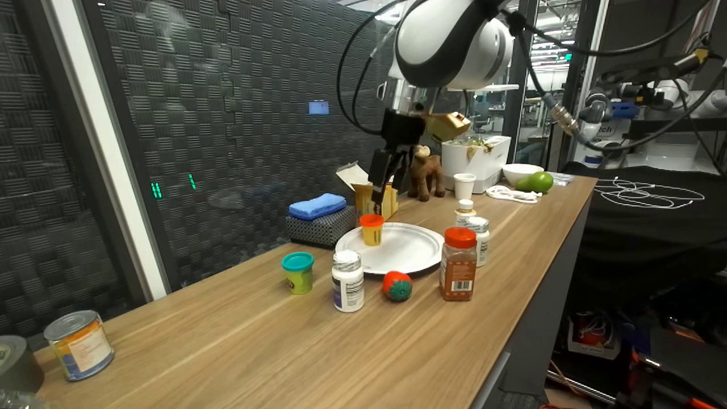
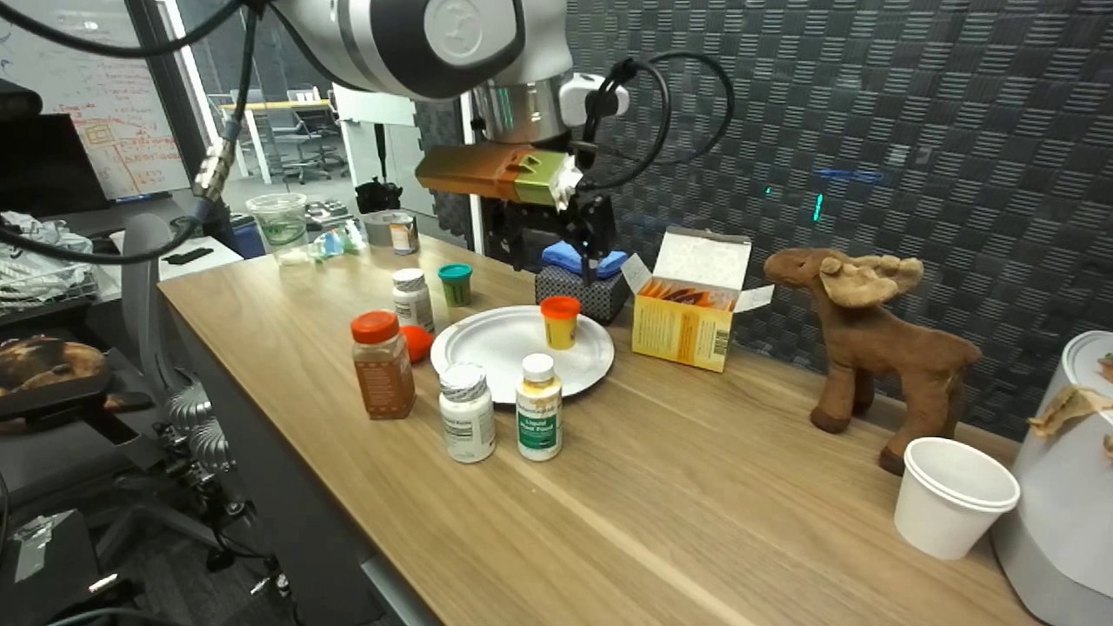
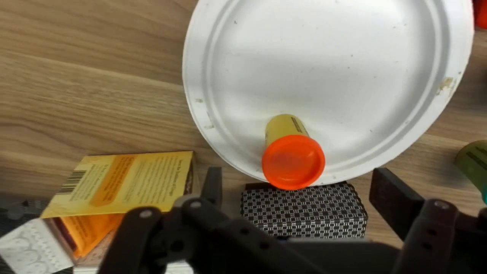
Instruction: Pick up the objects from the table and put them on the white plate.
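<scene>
One green tub (image 3: 474,163), far right in wrist view, seems light, firm; tool (image 3: 298,186) wide-spread, empty, I'd pinch its sides.

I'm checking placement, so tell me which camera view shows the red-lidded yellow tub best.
The wrist view: there the red-lidded yellow tub appears largest and unobstructed, with its top and part of its side visible. Both exterior views show it smaller, more from the side, upright on the white plate.
</scene>
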Action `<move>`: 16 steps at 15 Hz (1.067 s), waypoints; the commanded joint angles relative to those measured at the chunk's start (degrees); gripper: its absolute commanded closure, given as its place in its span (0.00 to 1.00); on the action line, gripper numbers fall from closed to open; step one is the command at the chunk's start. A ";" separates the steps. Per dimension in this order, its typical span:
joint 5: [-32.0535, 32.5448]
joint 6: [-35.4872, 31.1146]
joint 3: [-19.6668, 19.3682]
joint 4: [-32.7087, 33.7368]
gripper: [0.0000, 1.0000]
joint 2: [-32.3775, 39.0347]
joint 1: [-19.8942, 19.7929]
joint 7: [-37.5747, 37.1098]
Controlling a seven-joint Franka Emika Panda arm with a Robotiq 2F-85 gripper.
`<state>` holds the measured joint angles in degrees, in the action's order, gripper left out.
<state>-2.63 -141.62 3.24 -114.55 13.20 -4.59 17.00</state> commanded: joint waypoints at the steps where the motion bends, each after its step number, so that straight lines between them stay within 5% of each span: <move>1: -1.12 2.74 -2.73 -5.85 0.00 -8.78 -0.32 -6.03; 7: 4.32 6.87 -7.24 -12.21 0.00 -15.12 -0.68 -16.12; 16: 8.32 17.81 -7.61 -11.13 0.00 -12.68 -0.17 -24.36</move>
<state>5.39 -126.67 -4.61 -127.07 0.18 -5.24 -5.38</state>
